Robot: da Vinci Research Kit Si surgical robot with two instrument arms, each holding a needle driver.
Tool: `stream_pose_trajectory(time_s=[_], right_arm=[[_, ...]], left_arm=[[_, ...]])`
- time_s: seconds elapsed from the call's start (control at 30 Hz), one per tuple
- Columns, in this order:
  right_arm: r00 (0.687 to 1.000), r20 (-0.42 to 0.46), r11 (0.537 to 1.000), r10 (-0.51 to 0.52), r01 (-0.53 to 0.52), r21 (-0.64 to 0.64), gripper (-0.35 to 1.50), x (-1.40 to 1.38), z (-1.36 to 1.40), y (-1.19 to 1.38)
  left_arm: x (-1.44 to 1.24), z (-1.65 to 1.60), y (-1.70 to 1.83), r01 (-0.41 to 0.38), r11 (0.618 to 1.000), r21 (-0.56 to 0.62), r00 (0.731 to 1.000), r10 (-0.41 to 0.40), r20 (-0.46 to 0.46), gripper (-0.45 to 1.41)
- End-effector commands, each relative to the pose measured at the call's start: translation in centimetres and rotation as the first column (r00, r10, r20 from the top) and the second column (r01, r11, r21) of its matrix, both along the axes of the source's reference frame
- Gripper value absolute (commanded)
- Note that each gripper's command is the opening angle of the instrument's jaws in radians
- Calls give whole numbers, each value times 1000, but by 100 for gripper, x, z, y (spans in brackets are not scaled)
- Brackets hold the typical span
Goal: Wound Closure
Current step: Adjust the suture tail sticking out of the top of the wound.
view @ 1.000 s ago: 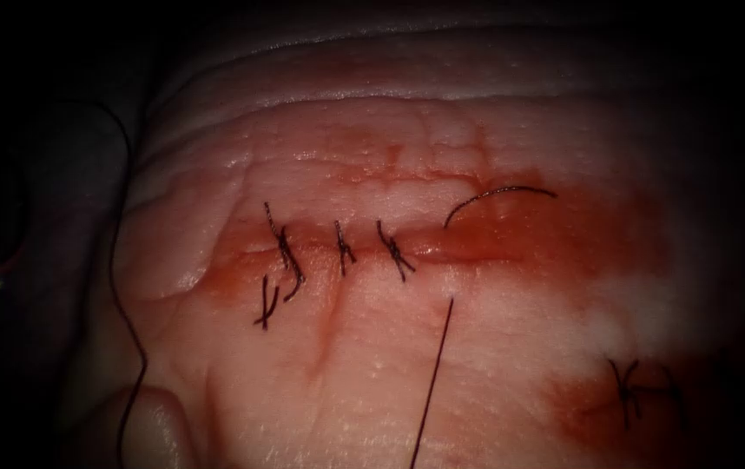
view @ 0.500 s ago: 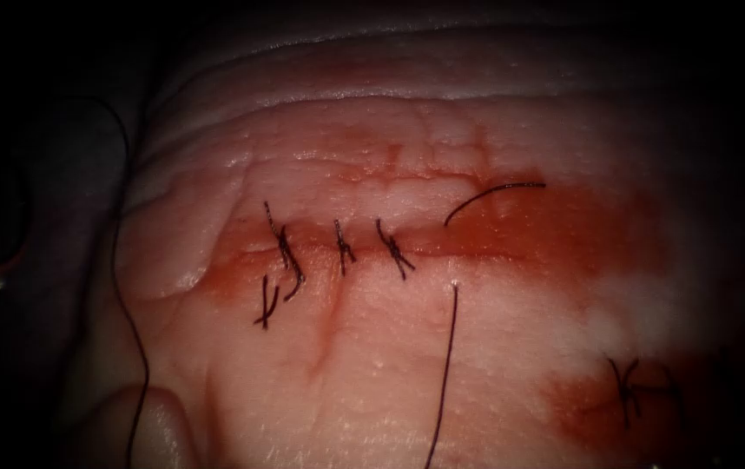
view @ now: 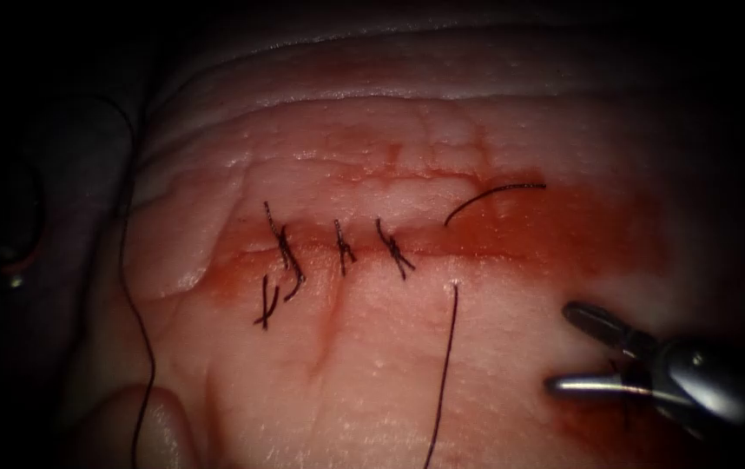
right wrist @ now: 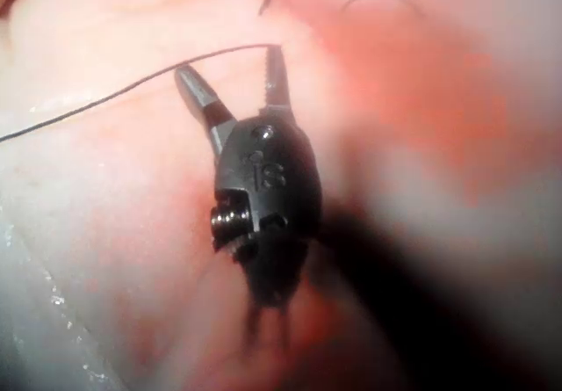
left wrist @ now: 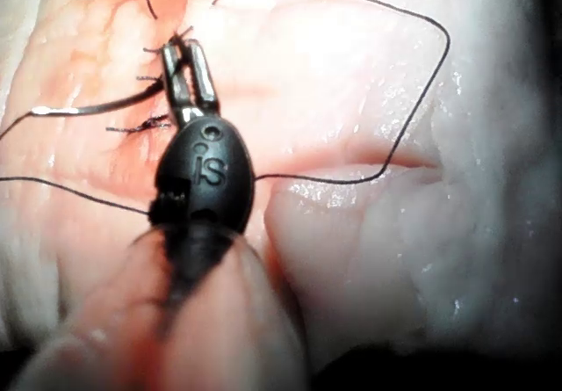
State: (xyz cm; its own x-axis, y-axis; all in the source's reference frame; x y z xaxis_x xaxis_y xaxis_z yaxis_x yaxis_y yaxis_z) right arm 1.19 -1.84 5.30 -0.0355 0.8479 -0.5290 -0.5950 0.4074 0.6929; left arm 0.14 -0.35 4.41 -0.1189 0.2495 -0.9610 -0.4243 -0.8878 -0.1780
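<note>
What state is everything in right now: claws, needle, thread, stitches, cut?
Right claw: open, holding nothing.
Left claw: near the stitches; holding the needle.
Needle: out of the tissue, held in the left claw.
Thread: unheld, entering tissue below the cut.
Stitches: three along the cut, tied.
Cut: right part unstitched.

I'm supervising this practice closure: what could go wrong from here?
1. The right arm's silver tool, jaws open and empty, sits close to the dark thread and could snag it.
2. Nothing holds the thin curved dark thread tail. It comes out at the cut in the pink tissue, so it could shift.
3. The left arm's tool holds the needle.
</note>
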Motion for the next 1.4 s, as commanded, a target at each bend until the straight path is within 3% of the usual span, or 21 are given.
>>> stream_pose_trajectory(time_s=[0.03, 0.07, 0.17, 0.23, 0.3, 0.37, 0.6, 0.83, 1.2, 1.4], right_arm=[[1000, -3, 1000, 8, -8, 12, 82, 9, 11, 3], [997, -18, 993, 74, -72, 94, 79, 8, 26, 16], [993, -20, 985, 113, -109, 137, 77, 8, 38, 27], [988, -26, 974, 150, -144, 173, 86, 8, 50, 37], [983, -46, 963, 176, -162, 214, 79, 9, 60, 45], [979, -65, 954, 193, -171, 246, 69, 9, 68, 50], [967, -64, 926, 248, -217, 310, 71, 10, 99, 64], [965, -33, 904, 261, -232, 358, 72, 9, 122, 72], [962, -42, 896, 271, -236, 375, 76, 17, 130, 76], [949, -66, 859, 310, -250, 447, 69, 26, 135, 79]], left_arm=[[-6, 6, -3, -1, 1000, 0, 1000, 1, 2, -45], [-11, 9, -4, -8, 1000, -1, 1000, 8, -1, -45], [-17, 13, -5, -16, 1000, -4, 1000, 16, -1, -45], [-24, 19, -7, -20, 1000, -2, 1000, 20, 0, -45], [-30, 26, -10, -29, 1000, 7, 1000, 29, 0, -45], [-35, 31, -11, -34, 999, 9, 999, 34, 0, -45], [-52, 44, -19, -60, 998, 23, 998, 60, -5, -45], [-52, 42, -20, -59, 998, 28, 998, 59, -2, -45], [-52, 42, -20, -59, 998, 27, 998, 59, -2, -45], [-50, 42, -20, -62, 998, 29, 998, 62, -3, -45]])
